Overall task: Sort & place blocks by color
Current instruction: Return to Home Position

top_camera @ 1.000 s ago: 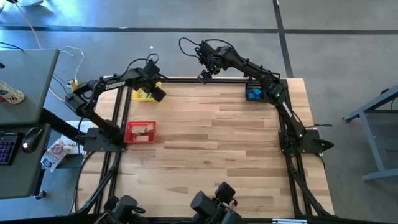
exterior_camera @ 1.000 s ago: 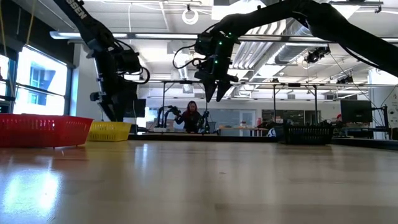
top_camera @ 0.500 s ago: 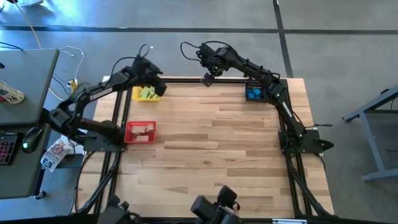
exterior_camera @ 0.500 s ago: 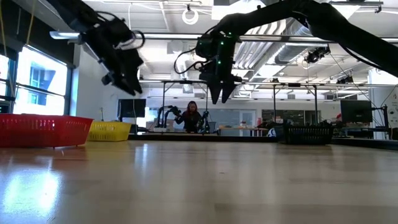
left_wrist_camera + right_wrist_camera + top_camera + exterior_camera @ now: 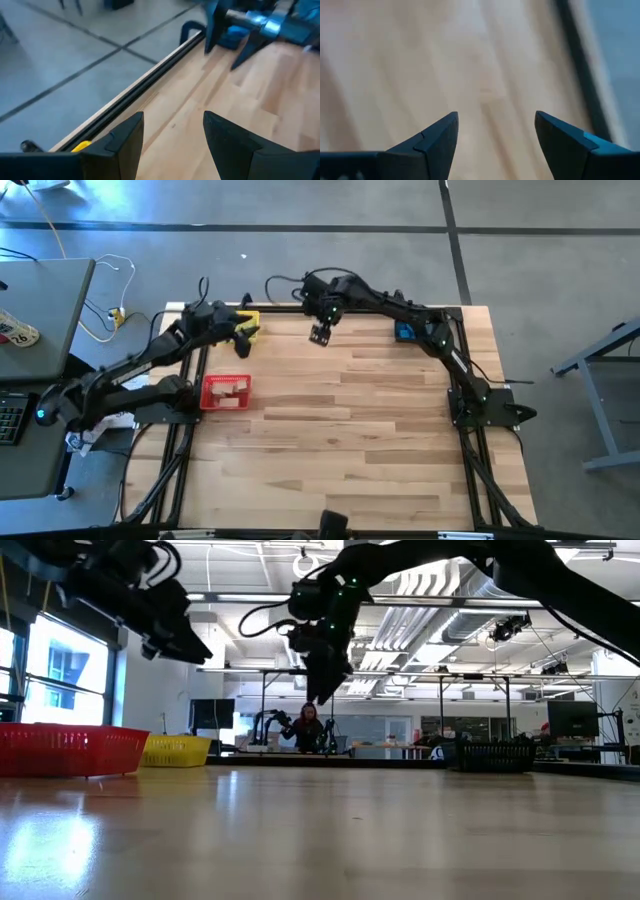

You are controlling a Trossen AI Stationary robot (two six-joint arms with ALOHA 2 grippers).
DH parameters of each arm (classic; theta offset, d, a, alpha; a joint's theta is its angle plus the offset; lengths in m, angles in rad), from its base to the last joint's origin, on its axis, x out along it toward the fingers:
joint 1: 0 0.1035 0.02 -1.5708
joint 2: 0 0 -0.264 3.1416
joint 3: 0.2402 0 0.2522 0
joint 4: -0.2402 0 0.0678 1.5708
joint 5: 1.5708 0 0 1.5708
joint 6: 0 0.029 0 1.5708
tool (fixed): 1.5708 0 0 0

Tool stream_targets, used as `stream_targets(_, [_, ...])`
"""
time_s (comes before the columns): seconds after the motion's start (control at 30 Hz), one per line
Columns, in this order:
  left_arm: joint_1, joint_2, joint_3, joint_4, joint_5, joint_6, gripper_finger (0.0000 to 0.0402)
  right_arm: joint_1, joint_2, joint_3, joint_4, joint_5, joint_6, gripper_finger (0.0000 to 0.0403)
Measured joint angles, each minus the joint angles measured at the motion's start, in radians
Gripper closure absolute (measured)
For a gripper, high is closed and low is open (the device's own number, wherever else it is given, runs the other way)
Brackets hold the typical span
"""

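The blocks [image 5: 231, 387] lie in bins [image 5: 207, 392] at the edges of the light wooden counter [image 5: 340, 440]. Left tool [image 5: 173, 116] and right tool [image 5: 496, 114] hang above it, both open and empty. Far behind, a person [image 5: 307, 725] is in the hall.

The one mark that can be made out is in the high view: red figures that read like "16" on a small pale round thing [image 5: 16, 333], which lies on the grey side desk [image 5: 45, 290] at the far left. A white packet [image 5: 92, 427] just below that desk carries coloured print, but it is too small to read. No other writing in the four views is legible.
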Motion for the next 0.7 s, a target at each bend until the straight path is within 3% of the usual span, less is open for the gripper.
stream_targets(0.13, [-0.047, -0.138, -0.087, 0.024, 0.001, -0.015, 0.0211, 0.016, 0.001, -0.078, 0.008, -0.076, 0.0, 0.0153])
stream_targets(0.37, [-0.115, -0.361, -0.19, 0.03, 0.0, -0.088, 0.0211, 0.024, -0.041, -0.258, 0.03, -0.052, 0.077, 0.0153])
stream_targets(0.7, [-0.175, -0.576, -0.312, 0.074, 0.0, -0.138, 0.0213, 0.031, -0.354, -0.703, 0.382, -0.028, 0.13, 0.0153])
